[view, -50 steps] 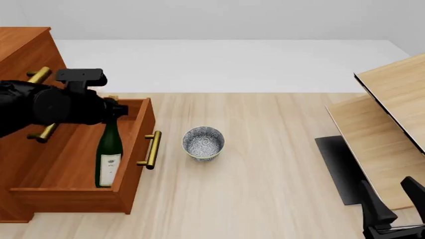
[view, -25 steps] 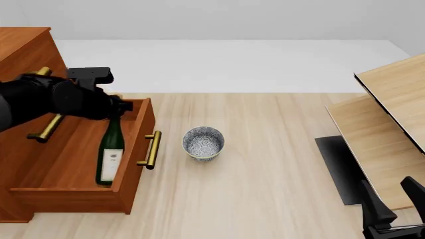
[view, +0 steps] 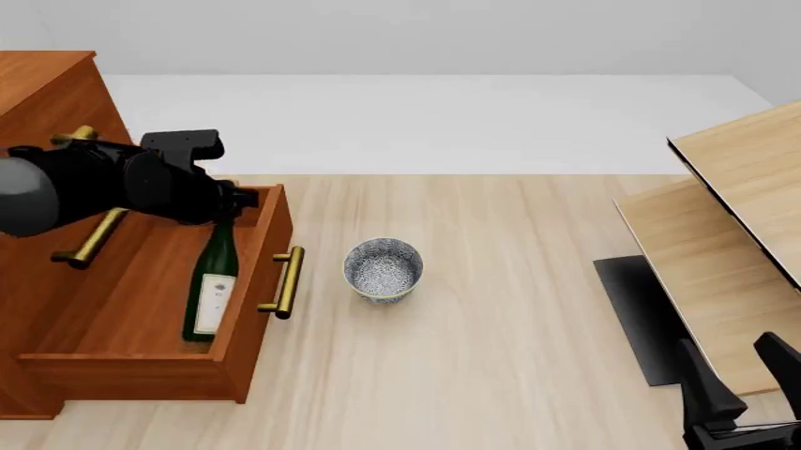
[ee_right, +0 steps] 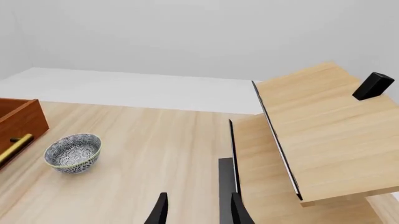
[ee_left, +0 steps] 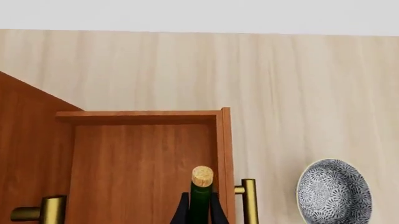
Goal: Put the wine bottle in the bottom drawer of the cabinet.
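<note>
- Left gripper (view: 225,214) is clamped on the neck of the wine bottle (view: 212,286), up near the top. In the left wrist view you can see a dark finger on each side of the green neck (ee_left: 201,205), with the tan cork (ee_left: 202,176) poking out past the fingertips.
- The bottle hangs down from that gripper into the bottom drawer (view: 150,366), which is pulled out of the cabinet (view: 44,89). It leans a bit, its base sitting further toward the camera than the gripper, white label facing up. Can't say for sure whether the base is touching the drawer floor.
- The bottle sits close to the drawer's front panel, and the brass handle (view: 285,281) is on the outer side of that panel, to the right of the gripper.
- A speckled grey bowl (view: 383,269) sits on the table (view: 501,328) off to the gripper's right and a little nearer the camera, clear of the drawer.
- Right gripper (ee_right: 196,210) is nowhere near any of this, way over by the pale wood furniture (view: 738,216). Its fingers are spread apart with nothing between them.
</note>
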`<act>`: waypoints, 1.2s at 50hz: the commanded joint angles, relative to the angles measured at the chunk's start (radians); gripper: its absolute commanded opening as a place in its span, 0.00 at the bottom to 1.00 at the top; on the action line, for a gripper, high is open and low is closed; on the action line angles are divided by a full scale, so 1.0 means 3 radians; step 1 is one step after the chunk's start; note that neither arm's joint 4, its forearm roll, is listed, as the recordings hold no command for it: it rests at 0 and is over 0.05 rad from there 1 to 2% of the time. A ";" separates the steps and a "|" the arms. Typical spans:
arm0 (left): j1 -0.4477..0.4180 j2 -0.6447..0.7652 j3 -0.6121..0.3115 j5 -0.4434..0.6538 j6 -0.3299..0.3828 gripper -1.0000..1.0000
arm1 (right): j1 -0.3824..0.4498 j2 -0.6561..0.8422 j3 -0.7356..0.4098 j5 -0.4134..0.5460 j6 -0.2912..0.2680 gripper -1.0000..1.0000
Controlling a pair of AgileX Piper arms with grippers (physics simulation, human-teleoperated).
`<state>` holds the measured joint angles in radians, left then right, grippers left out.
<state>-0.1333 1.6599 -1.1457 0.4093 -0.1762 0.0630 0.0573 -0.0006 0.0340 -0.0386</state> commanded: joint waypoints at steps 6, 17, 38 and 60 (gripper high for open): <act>0.0015 0.0284 -0.0092 0.0101 0.0019 0.00 | -0.0008 -0.0016 0.0000 0.0018 -0.0001 1.00; -0.0004 0.0331 -0.0114 0.0089 0.0014 0.00 | -0.0008 -0.0018 0.0000 0.0019 -0.0002 1.00; -0.0001 0.0477 -0.0172 0.0051 0.0038 0.00 | -0.0014 -0.0029 0.0000 0.0034 0.0001 1.00; 0.0045 0.0581 -0.0196 0.0009 0.0041 0.00 | -0.0015 -0.0026 0.0000 0.0035 -0.0006 1.00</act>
<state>-0.1183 1.8037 -1.1941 0.3763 -0.1581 0.0591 0.0491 -0.0006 0.0454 -0.0402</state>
